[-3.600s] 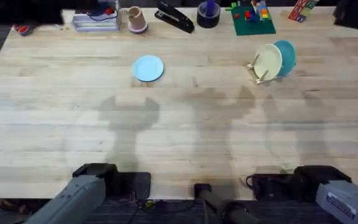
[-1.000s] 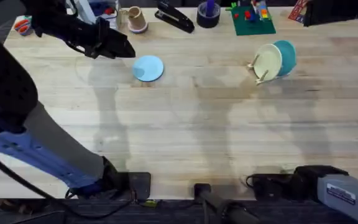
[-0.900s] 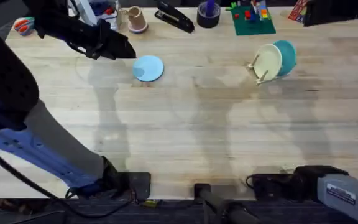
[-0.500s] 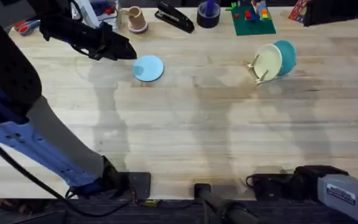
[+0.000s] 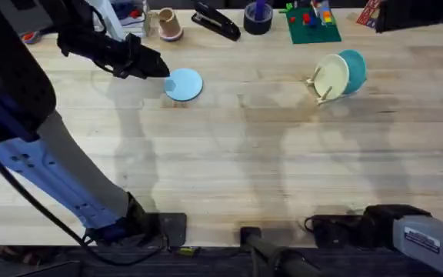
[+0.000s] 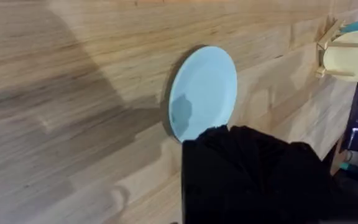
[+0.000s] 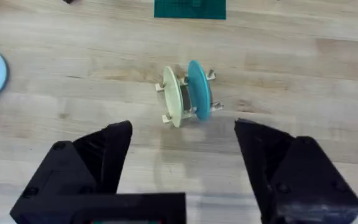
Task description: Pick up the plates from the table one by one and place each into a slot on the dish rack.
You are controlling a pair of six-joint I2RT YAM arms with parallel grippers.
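Left gripper (image 5: 160,69) at pale blue plate (image 5: 184,84) rim, fingers shut; flat plate may skid on table (image 5: 229,169); right gripper (image 7: 182,149) wide open, empty.

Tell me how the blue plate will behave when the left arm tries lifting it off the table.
The blue plate looks thin and stiff, so probably light and rigid. Lying flat on the table, its rim leaves little to grab, so it may slide. The left end effector sits beside its edge.

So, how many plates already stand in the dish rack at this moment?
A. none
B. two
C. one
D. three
B: the cream plate and the teal plate stand upright in the dish rack, while the pale blue plate lies flat on the table.
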